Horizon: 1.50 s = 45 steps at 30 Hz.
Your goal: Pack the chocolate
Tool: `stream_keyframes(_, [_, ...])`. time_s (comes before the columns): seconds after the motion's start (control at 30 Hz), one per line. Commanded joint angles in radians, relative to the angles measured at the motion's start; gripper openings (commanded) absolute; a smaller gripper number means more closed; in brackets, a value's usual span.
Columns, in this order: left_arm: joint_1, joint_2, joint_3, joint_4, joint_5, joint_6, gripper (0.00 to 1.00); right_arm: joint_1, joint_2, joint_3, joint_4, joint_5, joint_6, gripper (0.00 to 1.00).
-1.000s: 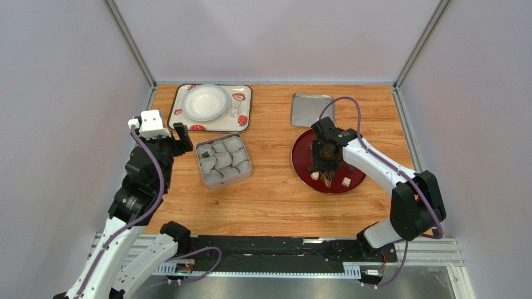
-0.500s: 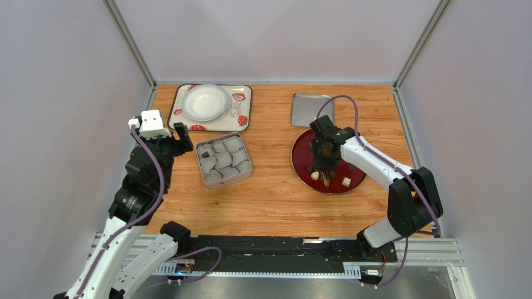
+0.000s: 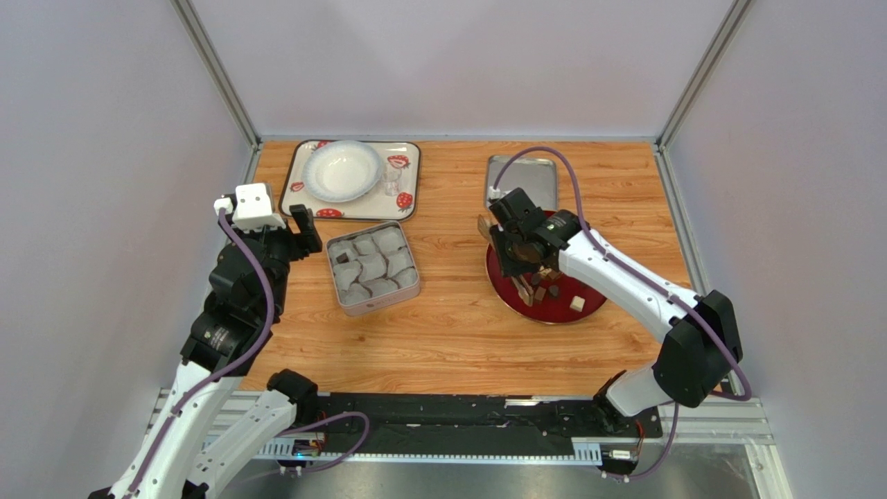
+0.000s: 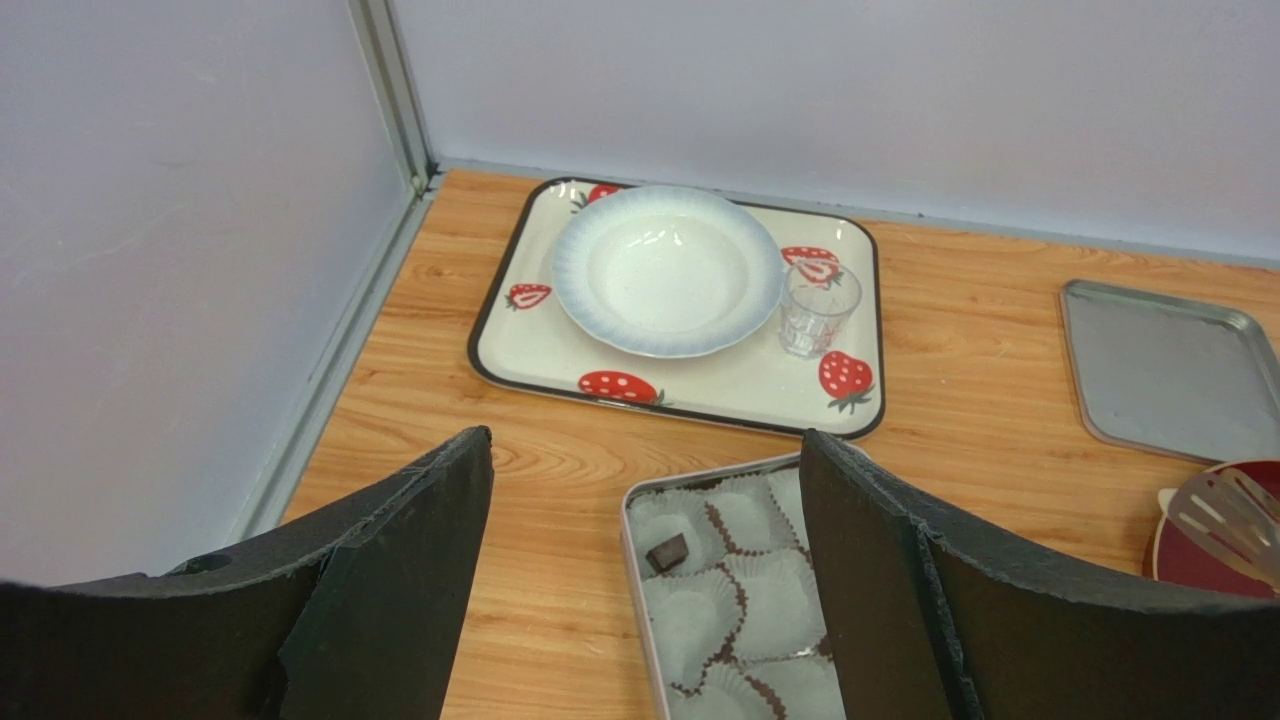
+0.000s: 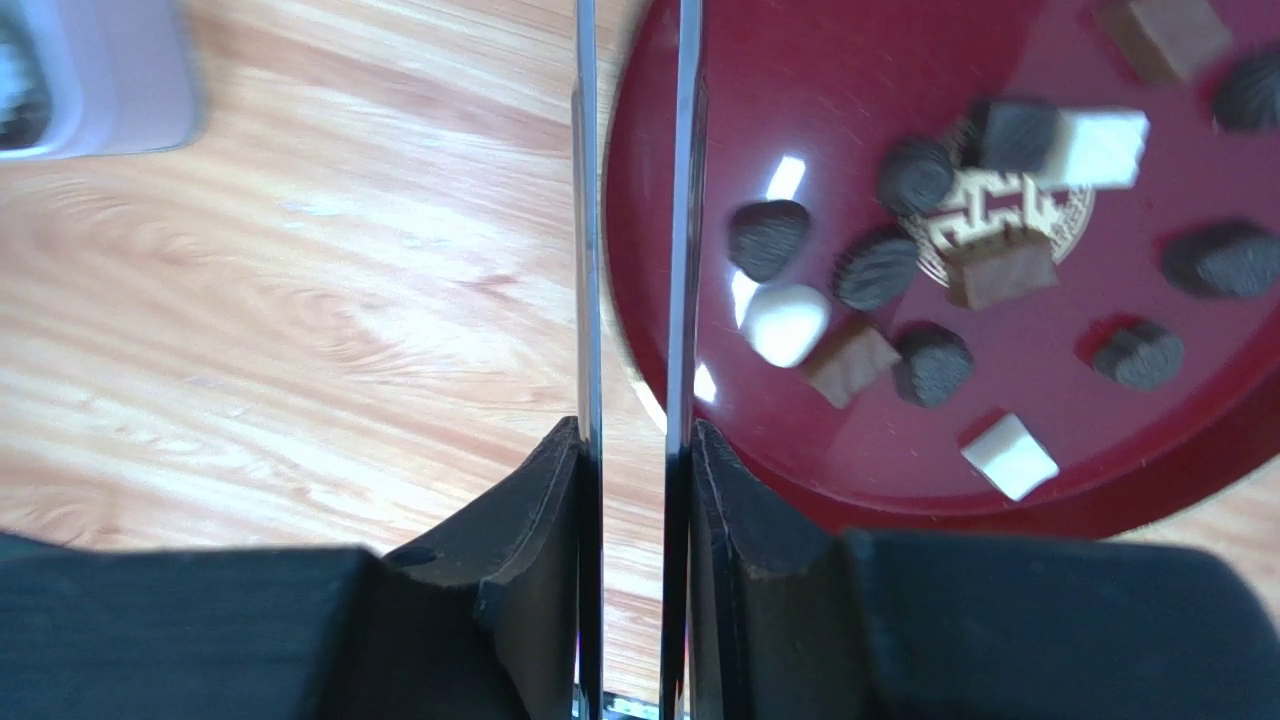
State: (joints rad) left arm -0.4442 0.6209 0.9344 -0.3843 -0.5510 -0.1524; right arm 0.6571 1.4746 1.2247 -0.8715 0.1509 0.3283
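Several chocolate pieces, dark brown and a few cream-white, lie on a red plate, which also shows in the right wrist view. One dark piece sits in a paper cup in the open tin. My right gripper is shut on metal tongs over the plate's left edge. I cannot tell if the tongs hold anything. My left gripper is open and empty, just left of the tin.
A strawberry-patterned tray with a white bowl and a small glass stands at the back left. The tin's lid lies behind the red plate. Grey walls close in the table.
My right gripper has swung with the tongs from over the middle of the red plate toward its far left edge. The left arm has not moved.
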Motion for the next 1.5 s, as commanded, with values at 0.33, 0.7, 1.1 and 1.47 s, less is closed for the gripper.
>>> stream_keyframes(0.33, [0.004,-0.003,0.001,0.019,0.000,-0.007,0.83,0.295,0.171,0.349,0.011,0.047,-0.081,0.22])
stream_keyframes(0.7, [0.004,-0.006,0.001,0.019,-0.004,-0.006,0.83,0.441,0.413,0.564,0.045,-0.027,-0.153,0.23])
stream_keyframes(1.1, [0.004,-0.007,0.001,0.021,0.002,-0.009,0.83,0.470,0.598,0.699,0.051,-0.071,-0.166,0.24])
stream_keyframes(1.47, [0.006,-0.010,0.001,0.019,0.003,-0.009,0.83,0.470,0.655,0.703,0.055,-0.083,-0.163,0.28])
